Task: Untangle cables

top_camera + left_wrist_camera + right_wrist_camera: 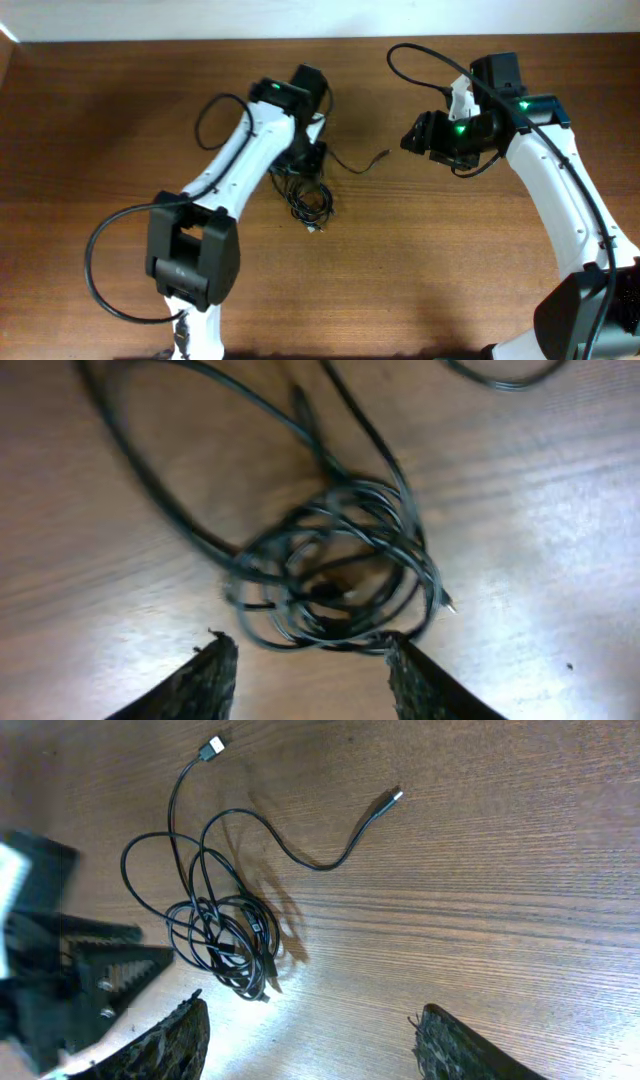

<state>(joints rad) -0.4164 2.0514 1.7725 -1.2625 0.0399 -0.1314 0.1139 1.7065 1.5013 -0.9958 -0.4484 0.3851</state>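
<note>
Black cables [310,200] bunched, well inside table [100,100] edges, left gripper [310,652] spread over them

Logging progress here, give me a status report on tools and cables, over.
Left tool open, right tool open and empty. Thin black cables bunched in a coil under the left tool, one silver-tipped end trailing free. No obstruction seen.

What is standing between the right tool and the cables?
Nothing visible does. Only table wood shows between the open right tool and the cables. The left tool sits above the bundle, at the far end of that path.
</note>
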